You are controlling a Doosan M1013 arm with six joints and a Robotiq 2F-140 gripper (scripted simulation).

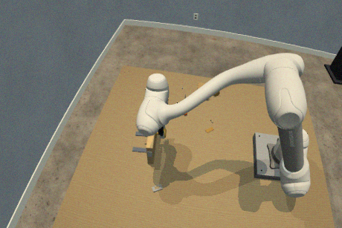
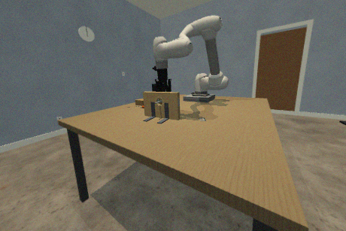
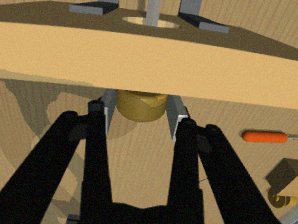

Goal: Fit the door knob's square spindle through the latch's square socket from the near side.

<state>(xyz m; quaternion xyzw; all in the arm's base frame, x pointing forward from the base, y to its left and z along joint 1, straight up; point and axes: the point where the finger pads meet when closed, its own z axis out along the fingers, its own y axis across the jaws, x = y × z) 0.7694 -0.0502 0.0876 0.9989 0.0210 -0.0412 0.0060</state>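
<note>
The upright wooden board [image 1: 150,142] [image 2: 173,107] [image 3: 60,55] stands in grey brackets. The latch shows in its hole on the side away from the robot. A thin grey bar [image 3: 153,12], apparently the spindle, sticks out from that hole. The brass knob [image 1: 164,132] [image 3: 142,106] is on the robot's side, close against the board. Its round plate is hidden under the board's top edge, so its seating cannot be seen. My gripper [image 3: 142,93] points down and is shut on the knob, with a pad on each side. The board hides the fingertips in the exterior view.
The bracket feet [image 1: 139,149] [image 2: 164,120] [image 3: 215,27] reach out on the far side. An orange-handled screwdriver [image 3: 264,136] lies beside the board. An orange piece [image 1: 210,130] and a small pale metal part [image 1: 157,189] [image 2: 202,119] lie on the table.
</note>
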